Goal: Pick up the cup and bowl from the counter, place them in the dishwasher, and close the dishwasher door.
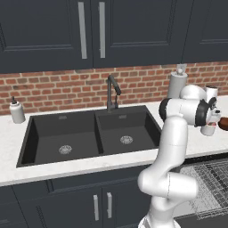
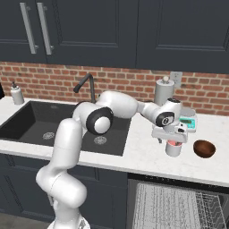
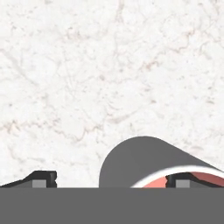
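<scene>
Left base view: arm reaches right, past the sink (image 1: 93,136). Cup (image 1: 208,129) stands upright on the counter (image 1: 11,151), right of the sink, only its top partly hidden by the hand. A sliver of the bowl (image 1: 224,124) shows at the frame edge, just right of the cup. Paper towel roll (image 1: 177,84) stands behind the cup by the brick wall. Soap bottle (image 1: 17,111) sits far left of the sink. Dishwasher (image 1: 209,187) rack is pulled out below the counter edge; nothing seen in it.

Right base view: gripper (image 2: 173,141) points straight down over the cup (image 2: 173,148), reddish rim visible right under the hand. Cup lies directly below the hand, long axis vertical. Bowl (image 2: 204,148) sits just right of the cup, apart from it, with nothing in it. A small scale-like device (image 2: 188,123) is behind the cup. Rack (image 2: 179,205) below the cup holds no dishes.

Hand view: fingers (image 3: 41,179) spread wide; one tip outside the cup (image 3: 144,164) wall, the other appears over the pink interior, so they seem to straddle one wall. Nothing clamped yet. Likely next: close on the rim.
</scene>
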Robot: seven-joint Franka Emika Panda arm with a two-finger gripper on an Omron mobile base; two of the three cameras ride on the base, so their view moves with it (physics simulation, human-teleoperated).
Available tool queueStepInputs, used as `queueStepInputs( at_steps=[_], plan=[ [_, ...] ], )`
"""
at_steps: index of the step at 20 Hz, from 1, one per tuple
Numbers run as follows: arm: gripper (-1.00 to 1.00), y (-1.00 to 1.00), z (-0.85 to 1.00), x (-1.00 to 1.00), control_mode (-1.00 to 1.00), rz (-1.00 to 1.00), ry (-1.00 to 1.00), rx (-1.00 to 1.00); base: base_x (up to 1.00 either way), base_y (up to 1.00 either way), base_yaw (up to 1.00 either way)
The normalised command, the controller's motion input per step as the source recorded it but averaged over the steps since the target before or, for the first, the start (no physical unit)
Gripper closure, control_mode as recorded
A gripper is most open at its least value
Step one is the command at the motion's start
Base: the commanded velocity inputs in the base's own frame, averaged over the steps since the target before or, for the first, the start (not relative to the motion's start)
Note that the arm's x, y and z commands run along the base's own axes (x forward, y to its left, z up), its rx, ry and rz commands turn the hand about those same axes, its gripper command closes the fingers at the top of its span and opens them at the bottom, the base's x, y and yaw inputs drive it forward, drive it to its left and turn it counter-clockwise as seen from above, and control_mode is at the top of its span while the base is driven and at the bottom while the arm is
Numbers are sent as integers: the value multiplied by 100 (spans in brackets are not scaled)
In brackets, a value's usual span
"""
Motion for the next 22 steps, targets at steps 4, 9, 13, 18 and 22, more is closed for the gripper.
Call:
queueStepInputs(
  at_steps=[4,9,13,18,22],
  plan=[
    [100,0,0,0,-100,0,0,0,0,0,0],
    [100,0,0,0,-100,0,0,0,0,0,0],
    [100,0,0,0,-100,0,0,0,0,0,0],
    [100,4,0,-13,-100,0,-2,0,0,0,0],
    [100,20,-1,-47,-100,1,-10,0,0,0,0]
  ],
)
